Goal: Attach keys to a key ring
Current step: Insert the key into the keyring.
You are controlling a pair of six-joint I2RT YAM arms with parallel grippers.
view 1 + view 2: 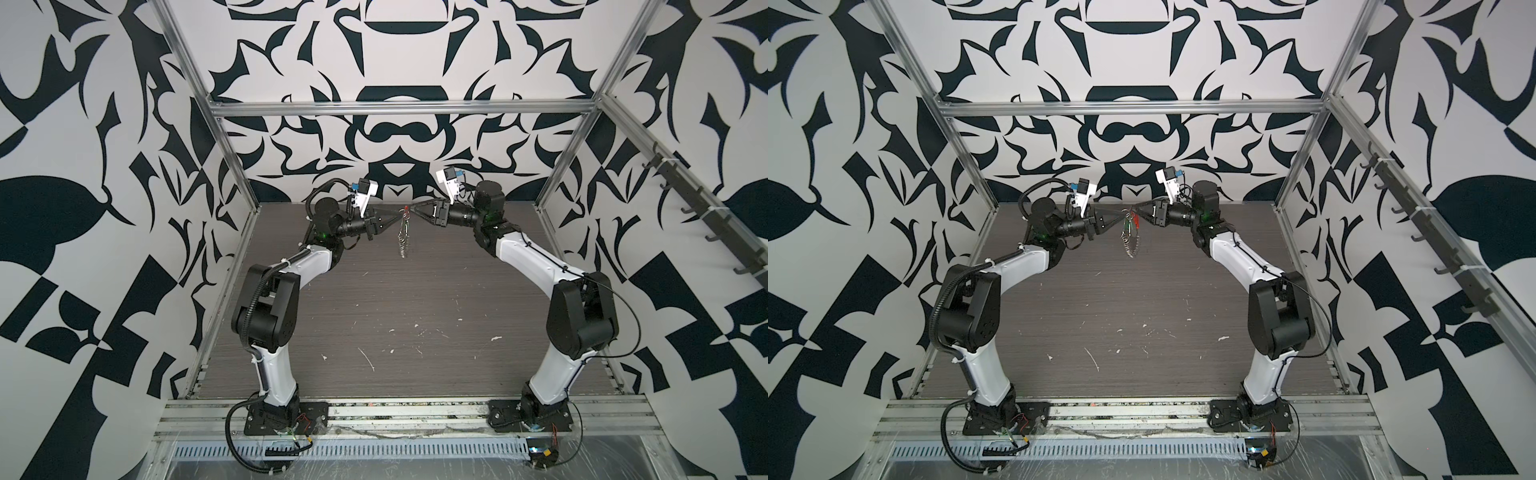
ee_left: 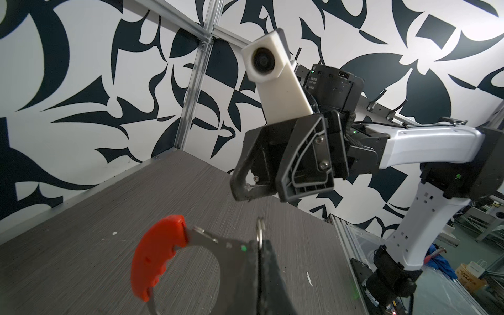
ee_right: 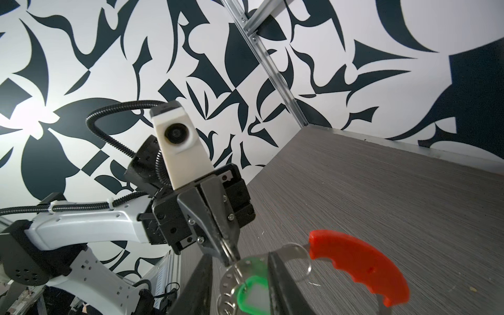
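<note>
the key ring point(image 1: 403, 235) is held up in the air over the far part of the table point(image 1: 395, 316), between the two raised arms, and is seen hanging down in both top views. the left gripper point(image 2: 260, 246) is closed tight on the flat metal band of the loop, next to the red plastic segment point(image 2: 158, 256). a small silver ring point(image 2: 260, 227) is seen sticking out past the closed fingertips. the right gripper point(image 2: 263, 196) is pointed at the left one from the opposite side. its jaws are partly parted and nothing is gripped between them. the green key tag point(image 3: 252, 293) is seen in the right wrist view, hanging at the loop just beside the left fingertips. whether it is already threaded onto the loop cannot be told.
</note>
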